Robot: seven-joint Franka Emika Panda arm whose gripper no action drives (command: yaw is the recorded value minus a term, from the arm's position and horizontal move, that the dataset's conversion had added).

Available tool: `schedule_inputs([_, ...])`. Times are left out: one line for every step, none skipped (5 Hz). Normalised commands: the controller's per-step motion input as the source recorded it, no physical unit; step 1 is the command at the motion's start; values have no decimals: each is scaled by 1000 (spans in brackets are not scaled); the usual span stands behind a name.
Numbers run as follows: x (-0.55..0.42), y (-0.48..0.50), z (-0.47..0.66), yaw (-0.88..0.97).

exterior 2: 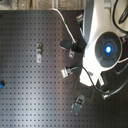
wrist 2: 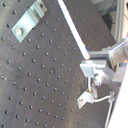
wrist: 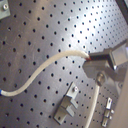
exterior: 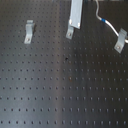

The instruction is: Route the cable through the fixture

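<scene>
first exterior view: a dark perforated board [exterior: 60, 85] carries three small metal clips, one at ten o'clock [exterior: 29, 31], one near twelve o'clock [exterior: 69, 33], and one at two o'clock [exterior: 120, 41]. a broad flat grey bar [exterior: 76, 13] hangs down from the top edge just above the middle clip. the cable [exterior: 106, 22], thin and white with a short blue band [exterior: 101, 20], runs from the top edge down toward the two o'clock clip and seems to reach it. second exterior view, looking down: the white arm [exterior 2: 102, 47] with a glowing blue light covers the three o'clock side, and the cable [exterior 2: 65, 22] curves in from twelve o'clock toward the gripper [exterior 2: 70, 46] near the centre. in both wrist views the gripper [wrist: 100, 57] is closed tight on the cable, which leaves the fingers [wrist 2: 89, 66] as a white line [wrist 2: 72, 27] across the board; in the first wrist view it bends in a long curve [wrist: 45, 70].
</scene>
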Motion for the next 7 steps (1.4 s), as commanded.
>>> schedule_inputs([-368, 190, 382, 0])
schedule_inputs([-422, 158, 254, 243])
schedule_inputs([-416, 8, 168, 120])
schedule_inputs([-348, -285, 202, -77])
schedule_inputs([-353, -377, 200, -394])
schedule_inputs([-309, -95, 11, -86])
schedule_inputs([-348, 93, 31, 140])
